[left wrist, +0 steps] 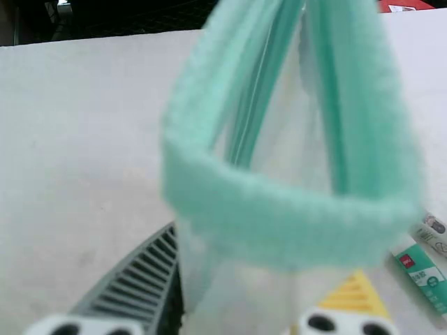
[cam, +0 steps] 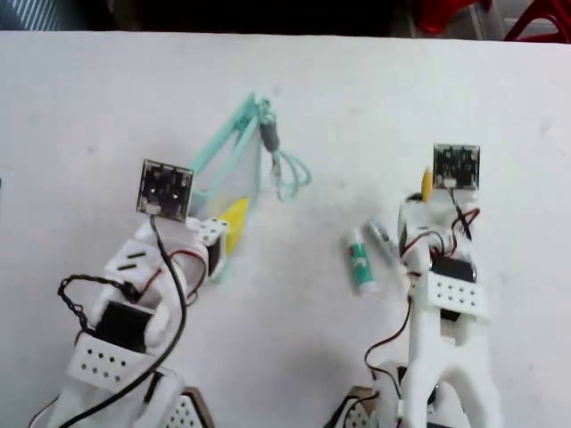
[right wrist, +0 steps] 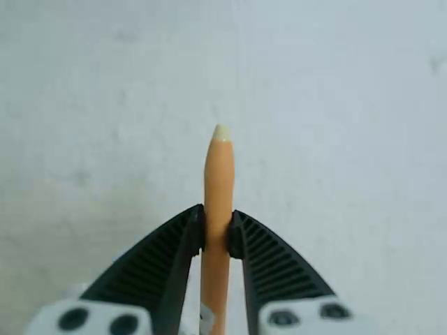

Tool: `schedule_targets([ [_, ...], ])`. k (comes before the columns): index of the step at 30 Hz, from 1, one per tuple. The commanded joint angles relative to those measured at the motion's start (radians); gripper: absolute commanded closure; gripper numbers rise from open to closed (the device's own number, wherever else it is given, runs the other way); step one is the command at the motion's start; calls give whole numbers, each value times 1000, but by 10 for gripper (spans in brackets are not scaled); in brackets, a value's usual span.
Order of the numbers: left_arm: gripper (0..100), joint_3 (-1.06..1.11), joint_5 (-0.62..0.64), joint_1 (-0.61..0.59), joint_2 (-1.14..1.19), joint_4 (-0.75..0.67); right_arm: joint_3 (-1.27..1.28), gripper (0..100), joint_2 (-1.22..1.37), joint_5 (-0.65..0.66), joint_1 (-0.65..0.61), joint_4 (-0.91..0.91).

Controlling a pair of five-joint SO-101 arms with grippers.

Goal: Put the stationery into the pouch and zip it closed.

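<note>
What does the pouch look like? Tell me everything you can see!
The pouch has see-through sides that look like soft plastic and a mint-green fabric rim with the zip along it. It is unzipped and its mouth gapes open, widest at the end by the left gripper, which has that end between its fingers. The far end narrows to a grey zip pull with a looped mint cord lying on the white table.

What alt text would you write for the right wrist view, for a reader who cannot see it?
The right gripper is shut on an orange pen, its black ribbed fingers clamping the shaft while the pale tip points away over the white table.
</note>
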Motion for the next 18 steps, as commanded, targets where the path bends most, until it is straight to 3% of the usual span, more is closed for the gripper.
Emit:
schedule_targets([
  [1,784,-5,-6,16,1,5,-259,982,-77,0,-97,243],
  [8,782,-5,-46,19,1,9,-755,982,-124,0,-371,593],
  [18,782,-5,-51,19,1,9,-996,982,-131,0,-710,596],
])
